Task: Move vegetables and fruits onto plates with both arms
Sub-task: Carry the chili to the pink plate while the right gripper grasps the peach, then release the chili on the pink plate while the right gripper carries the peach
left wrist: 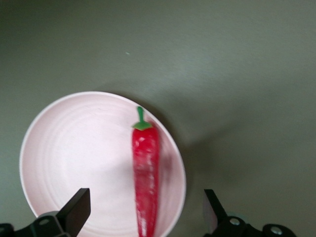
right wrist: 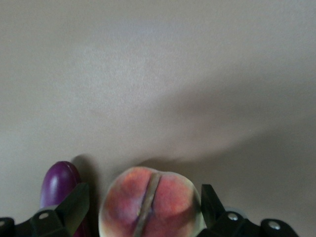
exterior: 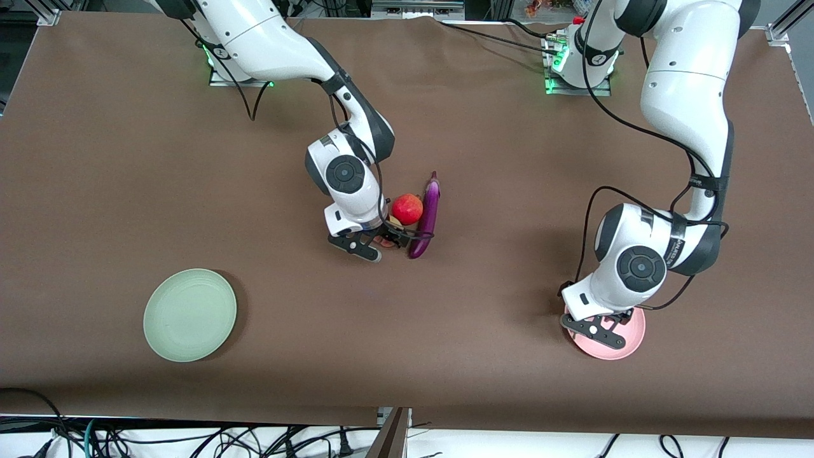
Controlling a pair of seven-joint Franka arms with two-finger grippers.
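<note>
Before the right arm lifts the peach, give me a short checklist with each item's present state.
1. Right gripper straddles the peach, one finger on each side: ok.
2. Fingers closed on the peach: not ok, a gap shows on one side.
3. Eggplant out of the grasp: ok, its tip sits right by one finger.
4. Red fruit beside the gripper, not between its fingers: ok.
5. Green plate bare and free to receive: ok.
6. Left gripper open over the pink plate, chili lying released on it: ok.
</note>
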